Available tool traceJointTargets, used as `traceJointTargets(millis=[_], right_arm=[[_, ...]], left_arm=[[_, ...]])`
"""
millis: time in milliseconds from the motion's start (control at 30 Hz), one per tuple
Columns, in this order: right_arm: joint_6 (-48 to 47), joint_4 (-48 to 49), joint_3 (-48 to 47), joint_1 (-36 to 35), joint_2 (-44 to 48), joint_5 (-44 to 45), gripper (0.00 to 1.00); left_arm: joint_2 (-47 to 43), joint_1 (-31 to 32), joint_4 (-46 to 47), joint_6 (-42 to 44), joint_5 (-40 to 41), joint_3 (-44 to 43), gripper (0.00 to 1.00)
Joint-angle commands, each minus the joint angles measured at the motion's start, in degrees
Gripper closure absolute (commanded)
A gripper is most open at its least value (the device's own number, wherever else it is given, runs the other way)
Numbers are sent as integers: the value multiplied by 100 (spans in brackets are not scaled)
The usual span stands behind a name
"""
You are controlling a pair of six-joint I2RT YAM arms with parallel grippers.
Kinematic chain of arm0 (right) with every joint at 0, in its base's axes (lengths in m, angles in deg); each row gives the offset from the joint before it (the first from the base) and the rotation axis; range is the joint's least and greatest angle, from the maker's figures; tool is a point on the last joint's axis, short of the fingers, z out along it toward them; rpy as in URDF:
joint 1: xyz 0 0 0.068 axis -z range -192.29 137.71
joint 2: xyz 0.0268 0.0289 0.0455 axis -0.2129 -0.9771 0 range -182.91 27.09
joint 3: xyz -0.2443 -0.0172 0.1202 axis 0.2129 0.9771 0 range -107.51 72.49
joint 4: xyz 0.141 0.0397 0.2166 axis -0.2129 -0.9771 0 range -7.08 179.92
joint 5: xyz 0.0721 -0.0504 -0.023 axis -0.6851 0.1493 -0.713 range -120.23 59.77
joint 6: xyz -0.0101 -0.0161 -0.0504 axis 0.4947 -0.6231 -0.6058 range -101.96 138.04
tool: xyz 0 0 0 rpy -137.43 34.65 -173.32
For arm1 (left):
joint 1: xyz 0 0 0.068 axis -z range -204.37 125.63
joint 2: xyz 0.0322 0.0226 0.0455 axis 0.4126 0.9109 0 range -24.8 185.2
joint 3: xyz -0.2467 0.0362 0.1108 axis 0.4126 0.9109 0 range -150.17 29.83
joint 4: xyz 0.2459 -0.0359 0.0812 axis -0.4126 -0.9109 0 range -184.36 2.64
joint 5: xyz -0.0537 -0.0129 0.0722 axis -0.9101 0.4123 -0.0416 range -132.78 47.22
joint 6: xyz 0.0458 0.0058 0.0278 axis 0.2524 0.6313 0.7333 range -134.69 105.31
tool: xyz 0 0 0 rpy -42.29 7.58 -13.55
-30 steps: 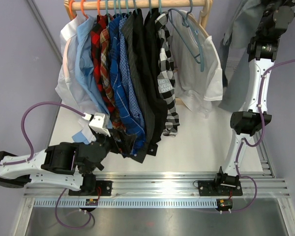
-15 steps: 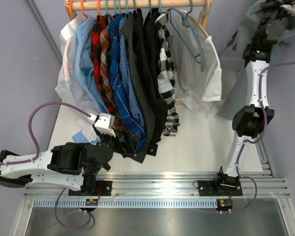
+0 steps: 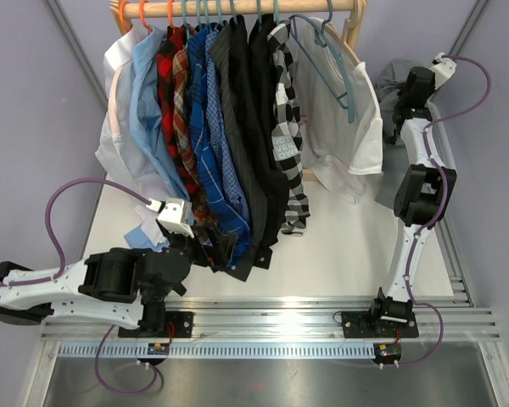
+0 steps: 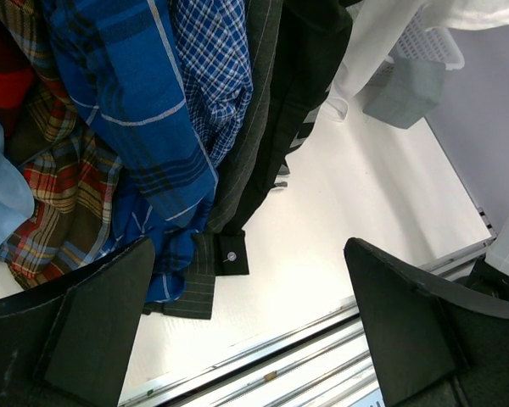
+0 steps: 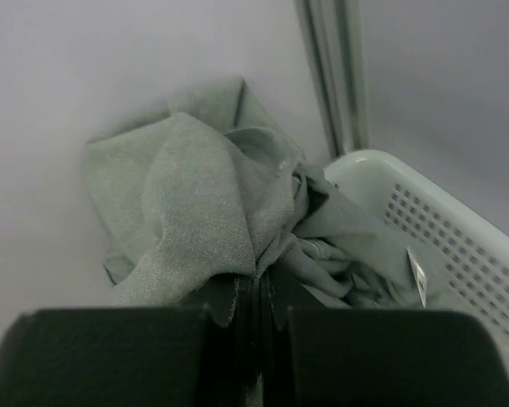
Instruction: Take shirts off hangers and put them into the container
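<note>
A row of shirts (image 3: 220, 127) hangs from the hangers (image 3: 332, 75) on a wooden rod, with a white shirt (image 3: 343, 127) at the right end. At the far right, my right gripper (image 5: 259, 315) is shut on a plain grey shirt (image 5: 195, 195). That shirt lies bunched over the rim of the white lattice container (image 5: 433, 229). In the top view the right gripper (image 3: 417, 83) is at the grey shirt (image 3: 392, 80). My left gripper (image 4: 250, 318) stands open and holds nothing, just below the hems of the blue check shirt (image 4: 144, 127) and dark grey shirt (image 4: 237, 178).
The wooden rod (image 3: 263, 7) runs across the back. Purple walls close in on both sides. An aluminium rail (image 3: 263, 318) runs along the table's near edge. A grey shirt sleeve (image 4: 405, 89) hangs by the container's corner (image 4: 428, 42).
My right arm has swung down from high at the far right, carrying the grey shirt down onto the container. The left arm has barely shifted.
</note>
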Motion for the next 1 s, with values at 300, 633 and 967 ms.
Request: traceJointTargets(millis=[300, 633, 967], right_arm=[[1266, -4558, -1263, -14, -468, 681, 70], [1452, -3597, 528, -5, 1151, 459, 19], [829, -1151, 2094, -14, 3907, -59, 1]], left_arm=[[-3, -23, 564, -15, -135, 207, 1], [-126, -23, 538, -191, -188, 356, 1], [-187, -14, 476, -252, -65, 365, 1]])
